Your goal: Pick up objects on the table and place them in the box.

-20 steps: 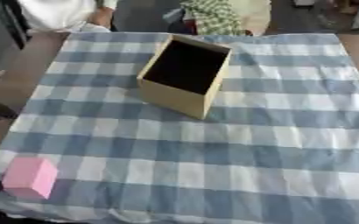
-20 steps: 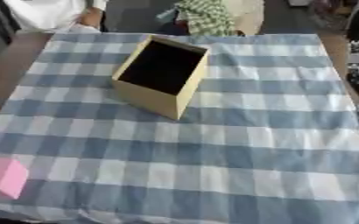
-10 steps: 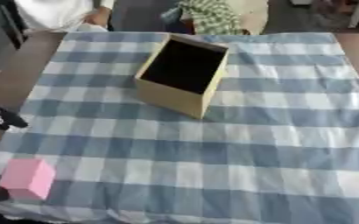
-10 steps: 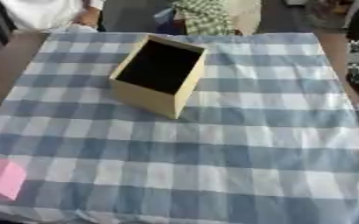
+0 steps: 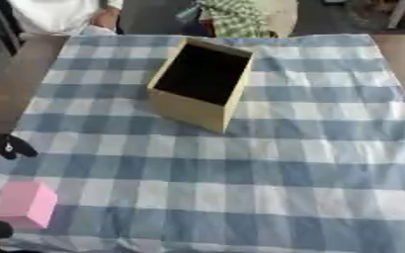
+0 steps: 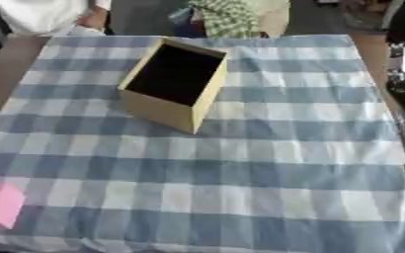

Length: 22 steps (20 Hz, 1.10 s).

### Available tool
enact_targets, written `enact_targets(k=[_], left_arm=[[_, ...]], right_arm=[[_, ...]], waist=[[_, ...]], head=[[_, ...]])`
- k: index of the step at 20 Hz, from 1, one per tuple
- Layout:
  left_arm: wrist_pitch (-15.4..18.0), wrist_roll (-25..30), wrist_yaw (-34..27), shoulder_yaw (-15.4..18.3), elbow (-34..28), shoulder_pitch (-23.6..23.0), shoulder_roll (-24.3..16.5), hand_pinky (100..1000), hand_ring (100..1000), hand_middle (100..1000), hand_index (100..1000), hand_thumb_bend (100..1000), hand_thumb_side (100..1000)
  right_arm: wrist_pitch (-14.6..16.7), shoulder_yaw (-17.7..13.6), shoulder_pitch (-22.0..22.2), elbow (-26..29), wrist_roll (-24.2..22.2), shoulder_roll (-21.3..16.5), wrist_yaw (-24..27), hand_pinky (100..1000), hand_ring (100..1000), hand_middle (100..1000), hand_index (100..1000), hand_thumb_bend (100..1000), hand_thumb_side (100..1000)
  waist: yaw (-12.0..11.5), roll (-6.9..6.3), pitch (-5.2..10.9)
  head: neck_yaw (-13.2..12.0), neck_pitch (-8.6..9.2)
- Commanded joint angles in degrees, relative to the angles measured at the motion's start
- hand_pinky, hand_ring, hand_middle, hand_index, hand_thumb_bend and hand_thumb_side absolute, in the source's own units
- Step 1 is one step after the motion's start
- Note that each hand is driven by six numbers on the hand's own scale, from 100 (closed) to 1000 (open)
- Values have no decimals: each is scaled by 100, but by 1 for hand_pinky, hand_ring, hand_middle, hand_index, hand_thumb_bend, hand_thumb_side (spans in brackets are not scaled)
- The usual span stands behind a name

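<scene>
Left hand: the left hand (image 5: 0, 147) shows at the left edge of the frame, black, only partly in view; its fingers and thumb are spread apart.
Right hand: part of it, black and white, shows at the upper right edge of the right eye view.
Pink block: a pink block (image 5: 24, 204) lies in the lower left of the frame on the checked cloth (image 5: 266, 173), seen between the left hand's fingers above and its thumb at the block's lower left.
Box: an open tan box (image 5: 202, 84) stands in the upper middle of the frame, well apart from block and hand, its dark inside facing up and toward the camera.
In the way: only bare blue-and-white cloth lies between block and box.
Bench: the brown bench (image 5: 12, 84) shows at the cloth's left side.
</scene>
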State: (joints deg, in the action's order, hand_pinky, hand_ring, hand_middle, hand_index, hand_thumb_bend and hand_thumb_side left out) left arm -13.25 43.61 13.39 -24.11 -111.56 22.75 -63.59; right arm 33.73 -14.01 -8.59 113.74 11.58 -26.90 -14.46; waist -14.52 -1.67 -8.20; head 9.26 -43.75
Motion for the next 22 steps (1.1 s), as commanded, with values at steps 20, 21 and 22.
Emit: enact_targets(k=[20, 21, 22], left_arm=[[368, 108, 730, -272, 1355, 365, 449, 834, 913, 939, 953, 595, 315], [394, 123, 745, -289, 1408, 385, 478, 834, 914, 940, 953, 591, 312], [422, 140, 760, -306, 1448, 401, 501, 835, 915, 942, 954, 585, 309]], right_arm=[[-38, -23, -103, 86, -110, 78, 118, 784, 614, 600, 782, 100, 790], [-41, -24, -104, 86, -114, 84, 119, 784, 614, 599, 782, 100, 790], [-43, -25, -104, 86, -118, 87, 119, 784, 614, 599, 782, 100, 789]], waist=[[37, 43, -4], [40, 43, -8], [43, 43, -13]], head=[[-70, -37], [-71, -37], [-72, -37]])
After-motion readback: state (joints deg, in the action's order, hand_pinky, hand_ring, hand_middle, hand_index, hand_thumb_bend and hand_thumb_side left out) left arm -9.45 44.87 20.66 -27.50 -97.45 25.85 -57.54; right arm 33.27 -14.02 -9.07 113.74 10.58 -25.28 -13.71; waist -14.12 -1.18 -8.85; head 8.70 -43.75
